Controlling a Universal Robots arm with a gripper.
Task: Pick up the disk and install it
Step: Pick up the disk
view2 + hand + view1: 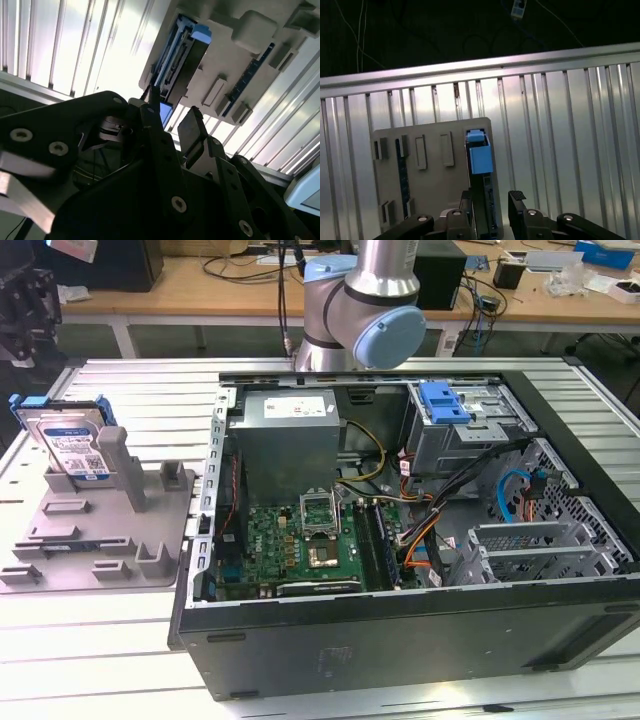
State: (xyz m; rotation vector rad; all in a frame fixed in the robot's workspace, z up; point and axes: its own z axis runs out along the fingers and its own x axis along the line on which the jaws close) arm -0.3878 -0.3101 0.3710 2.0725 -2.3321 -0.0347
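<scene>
A gripper (pixel 491 196) hangs with its two fingers (pixel 516 199) spread apart, holding nothing. The disk (pixel 481 155) stands on edge in a grey holder (pixel 430 185), lined up with the gap between the fingers. Whether a finger touches it cannot be told. In the exterior view, the holder sits on a ribbed metal table (pixel 90 640), to the exterior view's left of an open computer case (pixel 400 650).

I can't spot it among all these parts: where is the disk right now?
In the exterior view, the disk stands tilted on edge in a grey holder at that view's left, beside the open computer case.
</scene>
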